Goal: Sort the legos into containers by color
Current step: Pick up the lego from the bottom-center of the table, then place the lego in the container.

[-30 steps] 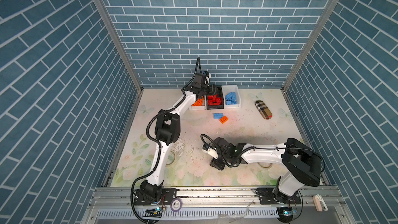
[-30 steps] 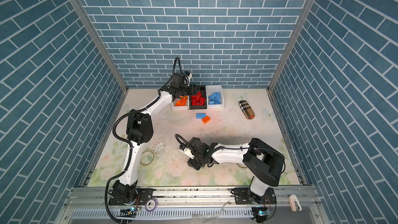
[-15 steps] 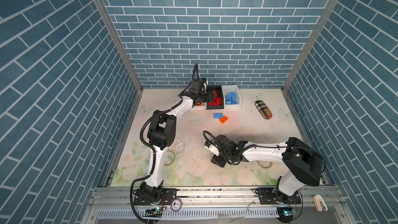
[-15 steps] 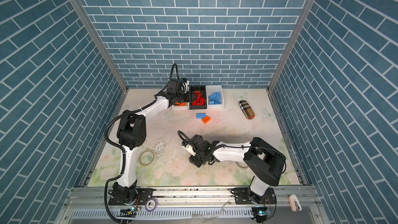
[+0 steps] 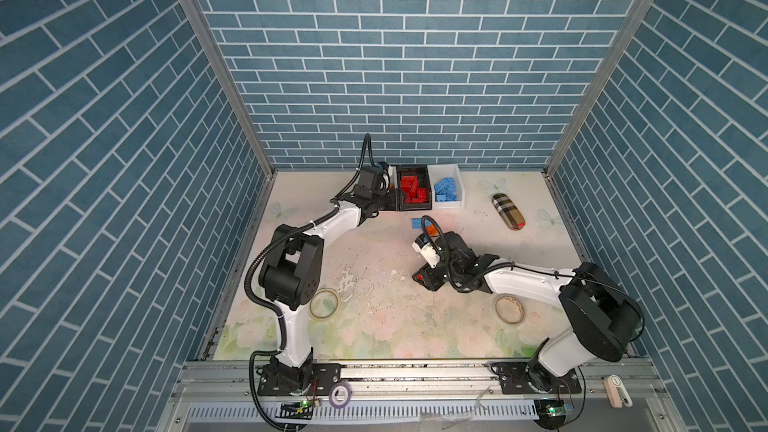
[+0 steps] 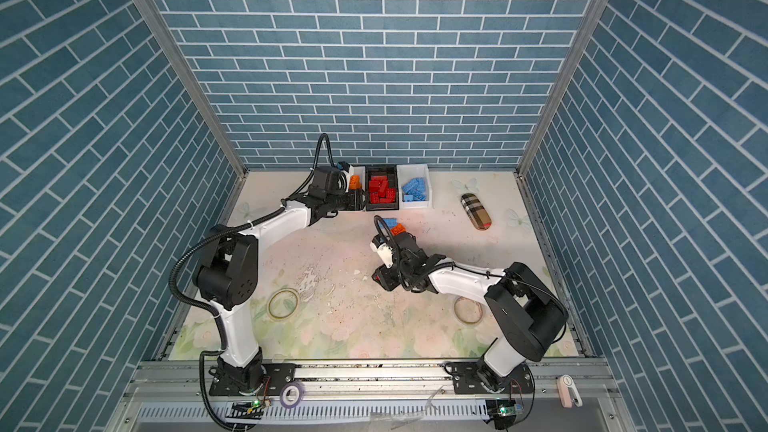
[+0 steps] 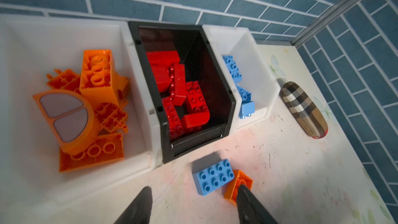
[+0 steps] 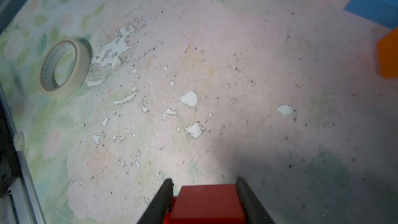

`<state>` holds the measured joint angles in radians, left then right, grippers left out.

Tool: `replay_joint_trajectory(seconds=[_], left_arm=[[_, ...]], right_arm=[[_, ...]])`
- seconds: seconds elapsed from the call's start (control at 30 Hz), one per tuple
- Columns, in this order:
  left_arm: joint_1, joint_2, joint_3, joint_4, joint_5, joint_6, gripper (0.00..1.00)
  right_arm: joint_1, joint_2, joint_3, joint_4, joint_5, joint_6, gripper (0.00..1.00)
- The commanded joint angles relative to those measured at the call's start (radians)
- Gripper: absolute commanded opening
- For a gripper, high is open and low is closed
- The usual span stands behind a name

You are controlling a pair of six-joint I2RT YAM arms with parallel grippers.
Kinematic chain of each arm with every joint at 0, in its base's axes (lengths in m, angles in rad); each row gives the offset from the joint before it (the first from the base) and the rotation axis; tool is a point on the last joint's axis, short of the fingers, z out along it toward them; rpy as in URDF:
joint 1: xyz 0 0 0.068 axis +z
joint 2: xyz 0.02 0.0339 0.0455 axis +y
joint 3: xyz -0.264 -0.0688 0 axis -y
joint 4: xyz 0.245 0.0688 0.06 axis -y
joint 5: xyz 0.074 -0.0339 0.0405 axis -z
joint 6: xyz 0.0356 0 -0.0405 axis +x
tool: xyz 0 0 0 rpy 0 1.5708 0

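Three containers line the back wall: a white bin (image 7: pixel 133 61) of orange legos, a black bin (image 7: pixel 159 95) of red ones, a white bin (image 7: pixel 254 61) of blue ones. On the mat before them lie a loose blue brick (image 7: pixel 213 176) and an orange brick (image 7: pixel 239 182), touching. My left gripper (image 7: pixel 194 187) hangs open and empty just in front of the bins, its right finger over the orange brick's edge. My right gripper (image 8: pixel 204 178) is shut on a red brick (image 8: pixel 206 203), low over mid-table (image 5: pixel 422 278).
A tan plaid case (image 5: pixel 508 211) lies at the back right. Tape rolls sit at front left (image 5: pixel 323 304) and front right (image 5: pixel 509 309) beneath the right arm. The mat's print is flaked around the centre. Blue brick walls close in three sides.
My left gripper has drawn back from above the bins to the mat in front of them. My right gripper has carried the red brick a little toward the back.
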<state>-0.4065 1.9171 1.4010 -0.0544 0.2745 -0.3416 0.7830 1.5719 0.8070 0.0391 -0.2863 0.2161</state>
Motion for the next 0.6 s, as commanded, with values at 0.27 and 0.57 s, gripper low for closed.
replay_joint_trajectory(seconds=[0.27, 0.57], left_arm=[[0.001, -0.219, -0.255, 0.057, -0.025, 0.016, 0.65], [-0.013, -0.388, -0.476, 0.117, -0.042, 0.010, 0.65]], right_arm=[[-0.169, 0.057, 0.100, 0.185, -0.219, 0.168, 0.41], [-0.271, 0.170, 0.188, 0.439, -0.375, 0.397, 0.41]])
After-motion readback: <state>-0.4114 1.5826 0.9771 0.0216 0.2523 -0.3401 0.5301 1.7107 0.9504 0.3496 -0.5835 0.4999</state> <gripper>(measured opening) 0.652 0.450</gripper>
